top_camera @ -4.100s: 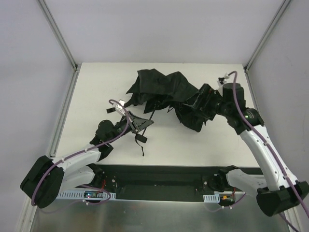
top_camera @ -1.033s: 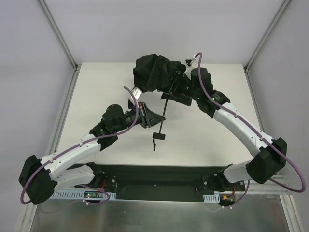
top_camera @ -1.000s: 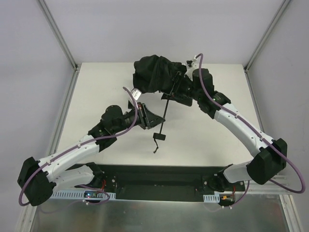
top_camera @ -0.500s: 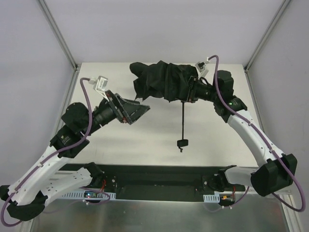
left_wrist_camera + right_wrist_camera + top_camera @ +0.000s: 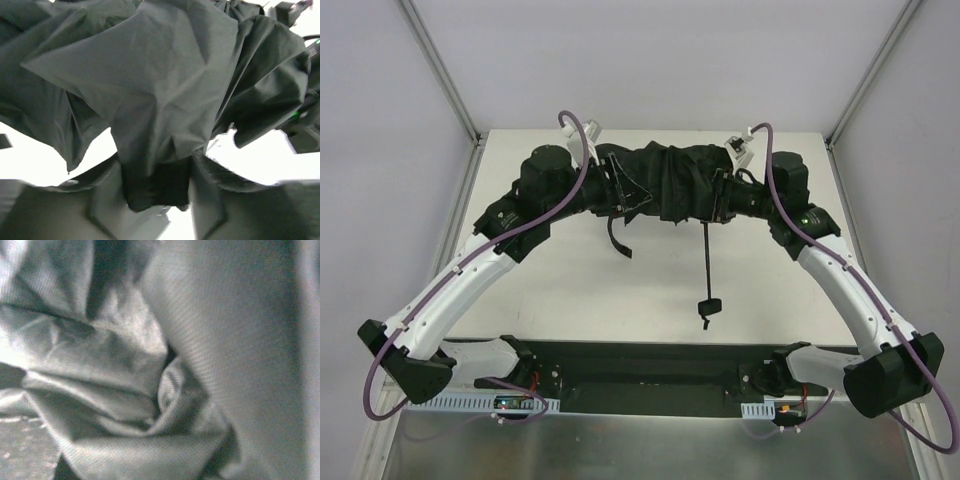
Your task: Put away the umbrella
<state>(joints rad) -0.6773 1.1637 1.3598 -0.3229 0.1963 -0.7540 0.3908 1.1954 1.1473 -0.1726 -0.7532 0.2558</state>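
Umbrella (image 5: 670, 185) hangs bunched between both arms above the far half of the table (image 5: 540, 285). Left gripper (image 5: 155, 175) pinches a fold of its cloth. Right gripper (image 5: 718, 196) is buried in cloth, so I cannot tell its grip. Shaft (image 5: 706, 255) and handle (image 5: 708, 305) dangle.

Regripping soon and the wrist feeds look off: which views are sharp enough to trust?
Top external: even light, sharp, umbrella and hanging shaft clear. Left wrist: fabric fairly crisp, fingers at the bottom edge blurred, table behind blown out white. Right wrist: fabric fills the frame, dim, grainy, out of focus; little use.
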